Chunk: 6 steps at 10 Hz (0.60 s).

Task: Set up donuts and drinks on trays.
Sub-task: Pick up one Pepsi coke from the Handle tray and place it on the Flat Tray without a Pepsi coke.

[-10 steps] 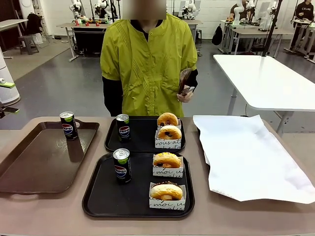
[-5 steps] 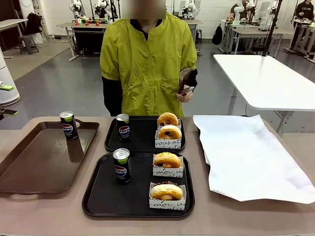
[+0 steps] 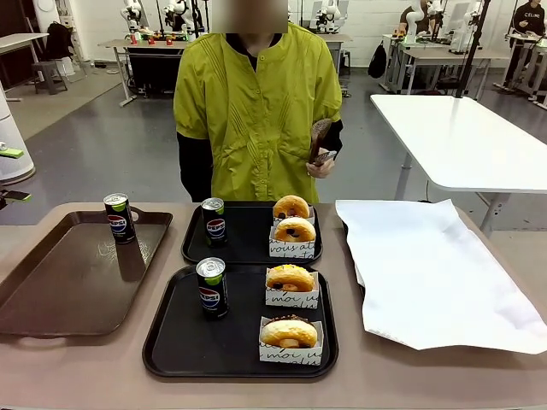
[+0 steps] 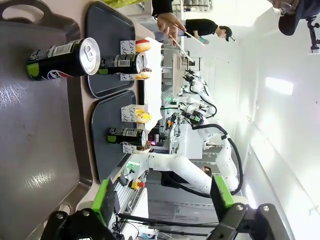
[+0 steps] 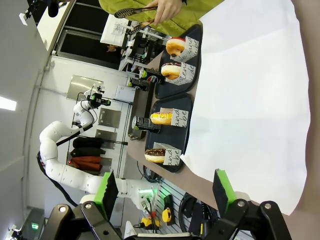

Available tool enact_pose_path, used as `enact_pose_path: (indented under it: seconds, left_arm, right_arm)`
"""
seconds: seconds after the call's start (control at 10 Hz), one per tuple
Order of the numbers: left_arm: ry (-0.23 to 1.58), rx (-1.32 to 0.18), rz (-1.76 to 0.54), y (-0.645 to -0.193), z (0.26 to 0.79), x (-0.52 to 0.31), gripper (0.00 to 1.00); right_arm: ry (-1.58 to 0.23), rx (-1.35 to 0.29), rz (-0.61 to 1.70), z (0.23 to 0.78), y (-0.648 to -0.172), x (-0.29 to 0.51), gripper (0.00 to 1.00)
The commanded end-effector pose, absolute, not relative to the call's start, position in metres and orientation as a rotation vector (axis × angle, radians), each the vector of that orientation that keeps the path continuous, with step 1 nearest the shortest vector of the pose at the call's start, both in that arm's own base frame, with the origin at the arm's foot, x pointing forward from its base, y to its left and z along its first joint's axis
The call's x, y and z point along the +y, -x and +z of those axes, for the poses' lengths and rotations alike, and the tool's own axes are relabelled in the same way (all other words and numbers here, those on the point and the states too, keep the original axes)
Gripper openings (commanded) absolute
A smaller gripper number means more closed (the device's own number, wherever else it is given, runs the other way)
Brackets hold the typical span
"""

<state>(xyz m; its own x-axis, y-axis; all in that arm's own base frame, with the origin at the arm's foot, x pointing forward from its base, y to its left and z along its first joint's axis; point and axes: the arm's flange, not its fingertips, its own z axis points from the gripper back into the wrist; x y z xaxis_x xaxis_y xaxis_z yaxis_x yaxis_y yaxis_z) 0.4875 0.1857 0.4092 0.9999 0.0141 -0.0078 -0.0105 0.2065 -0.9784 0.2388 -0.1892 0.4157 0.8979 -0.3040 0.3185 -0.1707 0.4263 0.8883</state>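
Trouble, as I judge it, sits on the glossy dark brown plastic tray (image 3: 68,282) at my left: one slim black Pepsi can (image 3: 118,218) stands upright near its far rim, outside both serving trays. My left gripper (image 4: 162,197) hangs above that brown tray with its green-padded jaws spread wide and nothing between them; my right gripper (image 5: 165,192) is likewise released and empty, off to the right of the white paper sheet (image 3: 432,273).

The rest looks set. The far matte black square tray (image 3: 248,248) carries a second can (image 3: 214,222) and two ring donuts in white paper sleeves (image 3: 293,226). The near matte black tray (image 3: 184,346) carries a third can (image 3: 211,288), a yellow-iced donut in its sleeve (image 3: 291,284) and another sleeved donut (image 3: 290,339) in front of it.

If I reach for the stray can, the risk is its narrow, tall shape: a pad brushing its side before both close would tip it, and it would roll on the smooth tray. Carrying it across, I could clip the upright can already on either black tray, since free room there is tight beside the donuts.

The person stands at the far side holding dark tongs (image 3: 320,137) in one hand (image 3: 321,166); a reach toward the far tray could cross mine.
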Motion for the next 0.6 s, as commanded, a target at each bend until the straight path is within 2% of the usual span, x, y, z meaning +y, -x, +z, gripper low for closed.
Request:
enact_pose_path:
  seconds: [0.0,0.5]
  left_arm:
    - [1.366,-0.004,0.021,-0.4863,0.4091,0.1856,1.00]
    - [1.366,-0.004,0.021,-0.4863,0.4091,0.1856,1.00]
  right_arm:
    - [-1.149,-0.482,-0.079,0.4156,-0.2392,-0.1893,1.00]
    - [-1.149,-0.482,-0.079,0.4156,-0.2392,-0.1893,1.00]
